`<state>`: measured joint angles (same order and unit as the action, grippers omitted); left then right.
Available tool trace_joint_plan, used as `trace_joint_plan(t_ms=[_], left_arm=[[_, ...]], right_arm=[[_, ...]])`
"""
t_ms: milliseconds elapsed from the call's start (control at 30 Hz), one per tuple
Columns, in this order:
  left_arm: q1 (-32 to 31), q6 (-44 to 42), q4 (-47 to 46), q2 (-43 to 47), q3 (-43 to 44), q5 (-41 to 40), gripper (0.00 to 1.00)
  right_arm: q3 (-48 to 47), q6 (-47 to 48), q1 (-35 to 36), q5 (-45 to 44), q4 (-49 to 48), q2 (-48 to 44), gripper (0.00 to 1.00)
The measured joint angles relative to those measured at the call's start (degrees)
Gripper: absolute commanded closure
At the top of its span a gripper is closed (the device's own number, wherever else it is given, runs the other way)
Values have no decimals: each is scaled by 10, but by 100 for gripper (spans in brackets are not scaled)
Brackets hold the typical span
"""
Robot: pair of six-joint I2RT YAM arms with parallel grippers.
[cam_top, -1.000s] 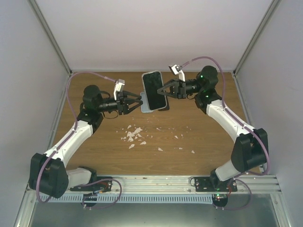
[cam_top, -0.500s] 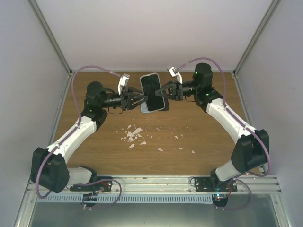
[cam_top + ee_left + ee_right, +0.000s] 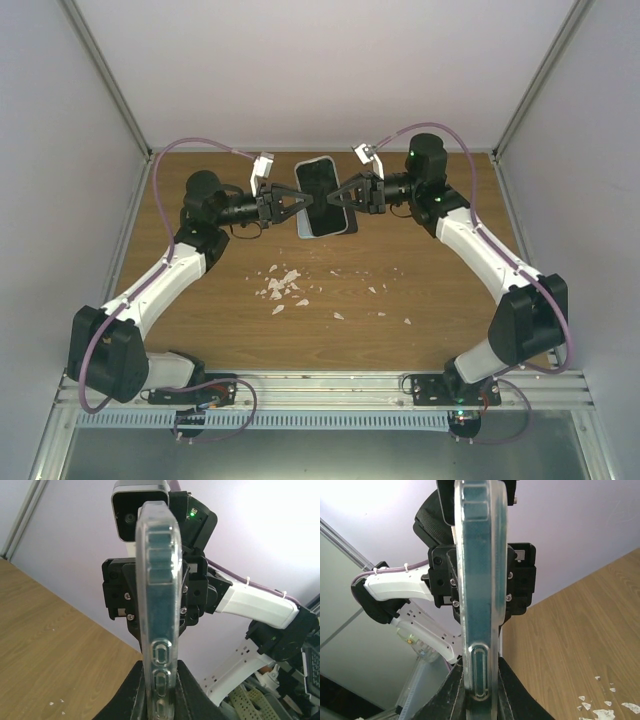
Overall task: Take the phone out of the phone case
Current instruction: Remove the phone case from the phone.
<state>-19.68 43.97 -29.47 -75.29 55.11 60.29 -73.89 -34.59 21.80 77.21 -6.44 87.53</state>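
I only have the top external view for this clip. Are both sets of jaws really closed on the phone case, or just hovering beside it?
Observer: In the left wrist view the left jaws are shut on the clear phone case. They pinch one long edge down by its oval cutouts.
Operator: And the right side?
Observer: In the right wrist view the right jaws are shut on the opposite edge, around a long side-button slot.
Operator: Is the case resting on the table?
Observer: No. In both wrist views it is seen edge-on and held in the air, and the wooden table lies well below it.
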Motion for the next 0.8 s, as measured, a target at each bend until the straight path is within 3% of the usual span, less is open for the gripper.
trace_joint_plan(t_ms=[233, 433, 567, 800], left_arm=[[0, -38, 36, 0, 3, 0, 100], [0, -91, 104, 0, 21, 1, 100], [0, -117, 137, -2, 31, 3, 100], [-2, -155, 178, -14, 52, 19, 100]], right_arm=[[-33, 71, 0, -19, 80, 0, 62], [-62, 161, 1, -54, 173, -1, 57], [-70, 219, 9, -81, 230, -2, 60], [-75, 280, 33, -117, 293, -2, 77]])
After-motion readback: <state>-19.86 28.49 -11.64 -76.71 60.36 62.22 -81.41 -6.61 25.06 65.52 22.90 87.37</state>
